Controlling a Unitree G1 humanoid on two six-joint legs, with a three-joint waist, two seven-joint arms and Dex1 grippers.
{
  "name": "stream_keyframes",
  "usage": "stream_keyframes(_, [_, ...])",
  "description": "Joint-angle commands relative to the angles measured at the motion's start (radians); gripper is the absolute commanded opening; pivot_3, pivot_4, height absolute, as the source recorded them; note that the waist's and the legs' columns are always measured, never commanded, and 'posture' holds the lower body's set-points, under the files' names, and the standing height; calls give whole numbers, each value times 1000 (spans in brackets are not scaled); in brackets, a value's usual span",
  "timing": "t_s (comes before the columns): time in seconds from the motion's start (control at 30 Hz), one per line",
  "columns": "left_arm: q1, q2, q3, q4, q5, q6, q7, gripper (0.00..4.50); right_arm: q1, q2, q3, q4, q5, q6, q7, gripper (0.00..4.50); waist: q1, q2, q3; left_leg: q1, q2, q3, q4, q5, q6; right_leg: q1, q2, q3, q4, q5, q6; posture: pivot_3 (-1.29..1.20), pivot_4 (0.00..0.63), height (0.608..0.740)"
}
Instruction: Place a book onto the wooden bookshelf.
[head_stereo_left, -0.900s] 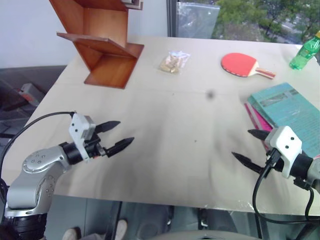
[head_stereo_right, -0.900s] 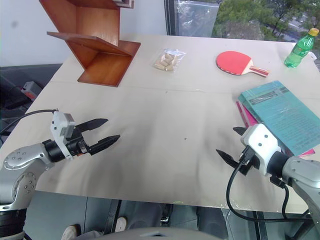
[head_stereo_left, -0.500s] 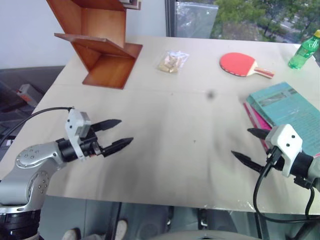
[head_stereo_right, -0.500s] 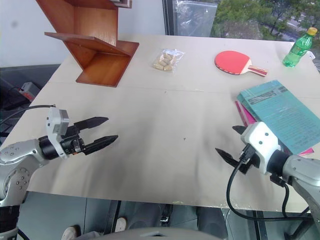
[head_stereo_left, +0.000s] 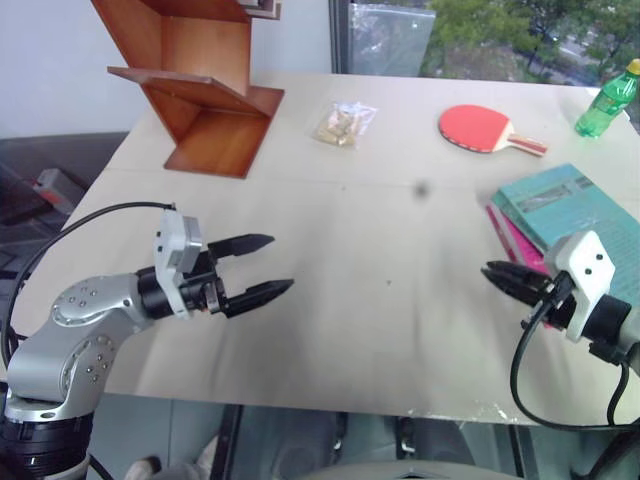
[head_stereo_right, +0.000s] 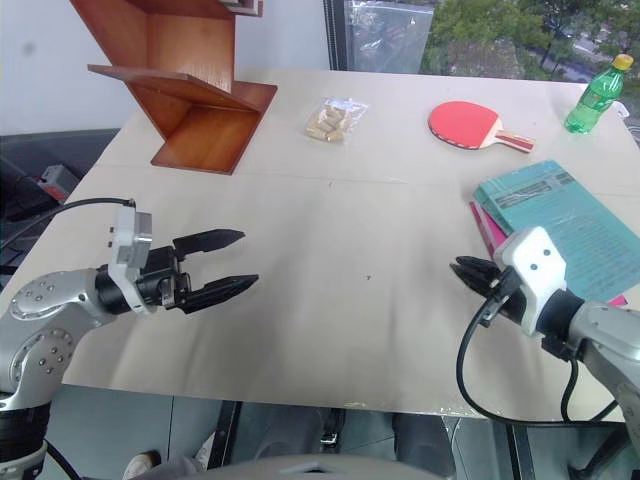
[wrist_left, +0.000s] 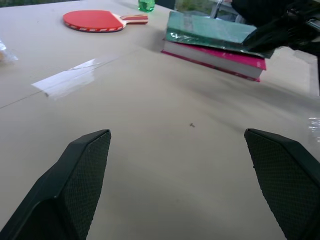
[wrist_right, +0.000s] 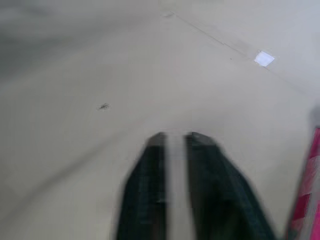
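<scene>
1. The wooden bookshelf (head_stereo_left: 195, 85) at the counter's far left corner is chopped off by the picture's top edge, so just its lower slanted boards and base show.
2. The magenta-pink book (head_stereo_left: 515, 238) is mostly buried under the book (head_stereo_left: 570, 215), which itself runs off the picture's right edge.
3. The clear packet (head_stereo_left: 345, 122) near the far edge is too small to tell what's inside.
4. In the right wrist view the right claw (wrist_right: 175, 142) and the pink sliver are blurred.

Red paddle (head_stereo_left: 482, 127), snack bag (head_stereo_left: 347, 123), green bottle (head_stereo_left: 606, 102), pink book (wrist_left: 216, 56)
</scene>
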Motion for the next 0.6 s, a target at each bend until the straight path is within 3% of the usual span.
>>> stream_keyframes(0.03, [-62, 5, -39, -88, -71, 34, -13, 4500, -116, -18, -96, 133, -24, 77, -112, 187, 1, 0, 0, 0, 0, 0, 0, 0, 0, 0, 0, 0, 0, 0, 0, 0, 150, 740])
stream_keyframes(0.13, [-118, 5, -82, -119, -111, 61, -29, 4500, -227, -120, -75, 296, -109, 169, -164, 187, 2, 0, 0, 0, -1, 1, 1, 0, 0, 0, 0, 0, 0, 1, -1, 0, 150, 740])
stream_keyframes(0.27, [-210, -25, -153, -139, -130, 76, -23, 4500, -497, -168, -7, 664, -253, 225, -319, 187, -8, 1, 0, 0, -1, 3, 0, 0, 0, -1, 1, 3, 1, 1, -1, 0, 150, 740])
stream_keyframes(0.4, [-273, -45, -174, -147, -143, 91, 11, 4500, -805, -104, -60, 1054, -284, 159, -413, 187, -15, 1, 0, 0, 0, 5, -1, 0, 0, -2, 1, 5, 0, 1, -1, 0, 150, 740])
stream_keyframes(0.6, [-276, -73, -167, -139, -122, 75, 59, 4500, -1168, -96, 1, 1616, -389, 125, -508, 187, -27, 1, 0, -5, 0, 10, -3, 0, 0, -8, 1, 8, 0, 1, -1, 0, 150, 740])
